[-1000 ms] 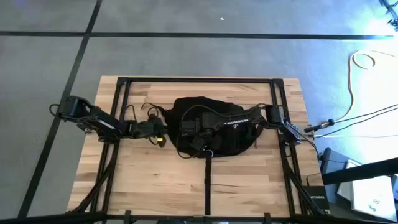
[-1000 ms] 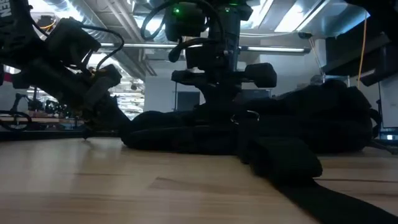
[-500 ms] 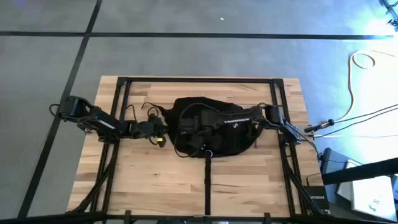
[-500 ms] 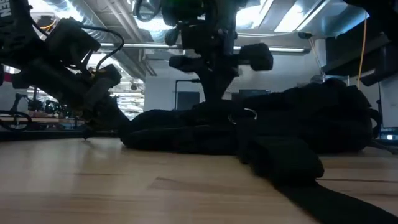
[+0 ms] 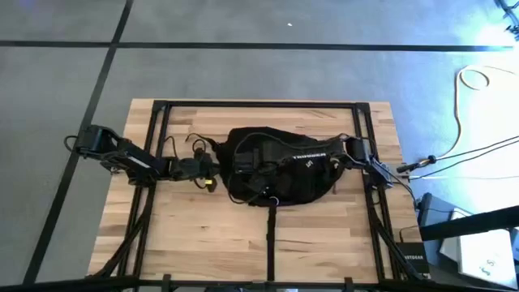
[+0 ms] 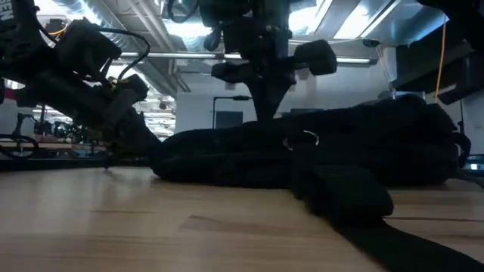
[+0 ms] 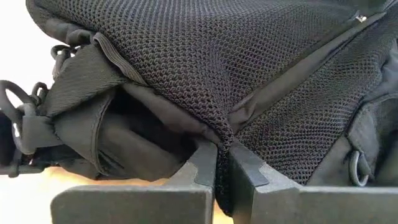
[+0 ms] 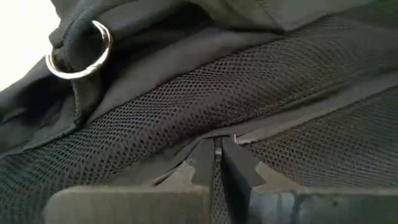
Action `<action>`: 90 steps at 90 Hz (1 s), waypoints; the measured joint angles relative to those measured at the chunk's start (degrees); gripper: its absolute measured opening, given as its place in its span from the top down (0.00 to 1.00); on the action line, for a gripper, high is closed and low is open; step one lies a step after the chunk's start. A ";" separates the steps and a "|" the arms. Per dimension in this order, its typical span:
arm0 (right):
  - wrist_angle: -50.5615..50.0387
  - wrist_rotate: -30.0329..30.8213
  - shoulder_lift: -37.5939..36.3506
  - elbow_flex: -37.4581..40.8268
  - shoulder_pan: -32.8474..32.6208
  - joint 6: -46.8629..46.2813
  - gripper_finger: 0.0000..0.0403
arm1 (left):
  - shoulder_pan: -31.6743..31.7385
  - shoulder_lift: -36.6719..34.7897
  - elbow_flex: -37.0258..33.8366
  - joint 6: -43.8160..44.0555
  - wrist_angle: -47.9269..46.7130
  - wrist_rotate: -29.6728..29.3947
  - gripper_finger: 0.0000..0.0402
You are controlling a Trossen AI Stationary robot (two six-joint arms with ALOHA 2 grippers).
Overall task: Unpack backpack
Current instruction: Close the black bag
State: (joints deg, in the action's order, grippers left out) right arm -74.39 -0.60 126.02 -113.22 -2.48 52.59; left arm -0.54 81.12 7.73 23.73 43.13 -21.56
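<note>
From above, the backpack point(image 5: 280, 166) lies flat mid-surface point(image 5: 203, 235), and the left end effector point(image 5: 212, 168) is right at its left edge while the right end effector point(image 5: 243, 162) reaches across the bag from the right and sits on its left part, so the two ends are close together over the same side. Down at surface level, the backpack point(image 6: 318, 155) spreads wide and low, a strap point(image 6: 393, 234) trailing toward the camera, a metal ring point(image 6: 301, 138) showing on top. Left wrist camera: left end effector point(image 7: 222, 163) with fingers point(image 7: 202, 165) pinched together on a fold of black mesh. Right wrist camera: right end effector point(image 8: 217, 155) likewise clamped on the zipper pull, a silver ring point(image 8: 79, 50) just beyond it.
</note>
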 joint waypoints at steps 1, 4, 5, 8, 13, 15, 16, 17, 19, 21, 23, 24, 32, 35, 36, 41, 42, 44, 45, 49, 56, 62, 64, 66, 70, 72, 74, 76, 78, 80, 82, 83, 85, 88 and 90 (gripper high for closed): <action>-0.15 0.00 -0.01 -0.15 0.00 -0.07 1.00 | 0.00 0.00 0.00 0.00 0.00 0.00 1.00; -0.69 0.00 -0.01 -0.72 0.00 -0.30 1.00 | 0.00 0.00 0.00 0.00 0.00 0.00 1.00; -0.90 0.00 -0.01 -0.93 0.00 -0.43 1.00 | 0.00 0.00 0.00 -0.01 -0.01 -0.01 1.00; -1.35 0.00 -0.01 -1.48 0.00 -1.00 1.00 | 0.00 0.00 0.00 -0.02 -0.02 -0.02 1.00; -1.77 -0.06 -0.01 -2.27 -0.02 -1.57 1.00 | 0.00 0.00 0.00 -0.02 -0.02 -0.02 1.00; -1.97 -0.17 -0.01 -2.58 -0.02 -1.76 1.00 | 0.00 0.00 0.00 -0.04 0.00 -0.04 1.00; -2.08 -0.26 -0.01 -2.74 -0.02 -1.88 1.00 | 0.00 0.00 0.00 -0.04 0.00 -0.04 1.00; -2.20 -0.46 -0.01 -2.87 -0.04 -2.05 1.00 | 0.00 0.00 0.00 -0.04 0.00 -0.04 1.00; -2.49 -0.70 -0.01 -3.14 -0.04 -2.53 1.00 | 0.00 0.00 0.00 -0.05 0.03 -0.02 1.00; -2.71 -0.93 -0.01 -3.30 -0.04 -2.99 1.00 | 0.00 0.00 0.00 -0.07 0.06 -0.02 1.00; -2.90 -1.09 -0.01 -3.37 -0.04 -3.39 1.00 | 0.00 0.00 0.00 -0.09 0.11 0.00 1.00; -3.00 -1.15 -0.01 -3.37 -0.04 -3.60 1.00 | 0.00 0.00 0.00 -0.07 0.12 0.00 1.00; -4.29 -1.40 -0.01 -3.37 -0.04 -4.83 1.00 | -0.02 -0.02 0.06 -0.11 0.24 0.19 1.00; -4.87 -1.43 -0.01 -3.37 -0.05 -5.43 1.00 | -0.02 -0.01 0.09 -0.13 0.30 0.20 1.00; -5.01 -1.44 -0.01 -3.37 -0.06 -5.67 1.00 | -0.02 -0.01 0.08 -0.13 0.31 0.20 1.00; -5.36 -1.53 -0.01 -3.37 -0.07 -6.32 1.00 | -0.02 -0.02 0.09 -0.13 0.33 0.21 1.00; -5.39 -1.53 -0.01 -3.37 -0.07 -6.43 1.00 | -0.02 -0.02 0.08 -0.13 0.33 0.20 1.00; -5.44 -1.55 -0.01 -3.37 -0.07 -6.63 1.00 | -0.02 0.00 0.07 -0.13 0.33 0.20 1.00; -5.54 -1.56 -0.01 -3.37 -0.07 -6.74 1.00 | -0.02 0.00 0.07 -0.13 0.33 0.20 1.00; -5.93 -1.56 -0.01 -3.37 -0.07 -7.27 1.00 | -0.02 0.00 0.09 -0.13 0.39 0.20 1.00; -7.61 -1.62 -0.01 -3.37 -0.07 -8.40 1.00 | -0.02 0.00 0.06 -0.19 0.24 0.11 1.00; -14.30 -4.47 -0.16 -3.09 -0.30 -9.05 1.00 | 0.15 0.16 -0.42 -0.26 -1.47 -1.77 1.00; -14.20 -4.97 -0.28 -3.11 -0.39 -9.13 1.00 | 0.18 0.20 -0.48 -0.27 -2.05 -2.27 1.00; -13.55 -5.57 -0.36 -3.29 -0.48 -9.26 1.00 | 0.20 0.20 -0.48 -0.31 -2.30 -2.72 1.00; -14.06 -6.49 -0.38 -3.41 -0.60 -10.12 1.00 | 0.21 0.13 -0.50 -0.31 -2.40 -2.94 1.00; -14.98 -6.44 -0.38 -3.30 -0.67 -10.46 1.00 | 0.19 0.13 -0.49 -0.31 -2.44 -3.15 1.00; -15.57 -6.16 -0.38 -3.19 -0.77 -10.71 1.00 | 0.16 0.13 -0.43 -0.31 -2.61 -3.31 1.00; -15.30 -5.78 -0.37 -3.16 -0.85 -10.77 1.00 | 0.13 0.13 -0.39 -0.30 -2.74 -3.30 1.00; -14.53 -5.67 -0.37 -3.16 -0.94 -10.79 1.00 | 0.14 0.12 -0.37 -0.28 -2.86 -3.26 1.00; -13.71 -5.42 -0.38 -3.20 -0.94 -10.79 1.00 | 0.15 0.11 -0.37 -0.28 -2.96 -3.20 1.00; -13.13 -5.04 -0.38 -3.24 -0.97 -10.76 1.00 | 0.13 0.11 -0.33 -0.26 -3.06 -3.19 1.00; -12.85 -4.95 -0.38 -3.24 -1.05 -10.73 1.00 | 0.13 0.11 -0.33 -0.26 -3.07 -3.20 1.00; -12.30 -4.85 -0.38 -3.24 -1.23 -10.72 1.00 | 0.13 0.11 -0.31 -0.26 -3.08 -3.21 1.00; -11.05 -4.81 -0.38 -3.24 -1.39 -10.70 1.00 | 0.13 0.11 -0.31 -0.24 -3.04 -3.21 1.00; -10.28 -4.80 -0.37 -3.24 -1.43 -10.58 1.00 | 0.11 0.11 -0.31 -0.19 -3.02 -3.17 1.00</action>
State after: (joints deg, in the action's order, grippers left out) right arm -84.66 -5.40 125.65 -116.46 -3.91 42.01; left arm -0.43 81.23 7.42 23.53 40.12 -24.73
